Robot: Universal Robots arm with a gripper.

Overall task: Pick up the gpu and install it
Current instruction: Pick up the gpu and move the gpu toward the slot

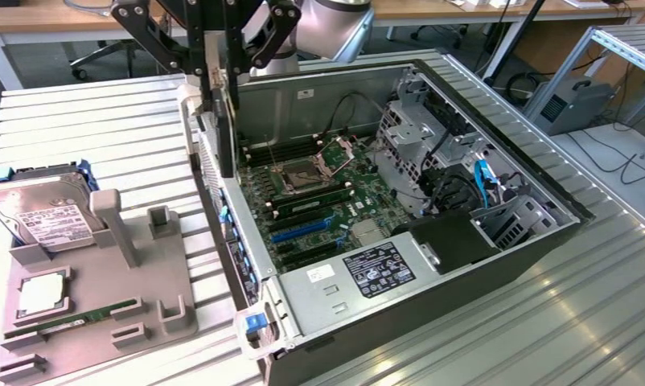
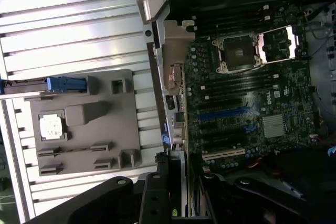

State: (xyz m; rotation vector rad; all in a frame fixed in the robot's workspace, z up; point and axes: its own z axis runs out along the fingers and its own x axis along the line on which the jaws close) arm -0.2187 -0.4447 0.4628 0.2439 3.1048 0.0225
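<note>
Hanging edge-on over the open computer case (image 1: 537,241), the gpu (image 1: 227,121) was off the table and in the air. It showed as a thin dark card dropping straight down from the gripper (image 1: 222,56), whose fingers were clamped on its upper part. So the pick-up looked done, and the carry across as well. The card sat close to the case's rear wall, above the motherboard (image 1: 334,201) on the side of the bare CPU socket (image 1: 301,175).

The install itself looked unfinished. The blue expansion slots (image 1: 301,231) lay uncovered, and the card's lower edge appeared short of them and not seated, though its exact height over the board was hard to judge. Off to the exterior view's left, well apart, the gray parts holder (image 1: 103,301) kept its RAM stick (image 1: 71,322), with the hard drive (image 1: 39,213) beside it.
</note>
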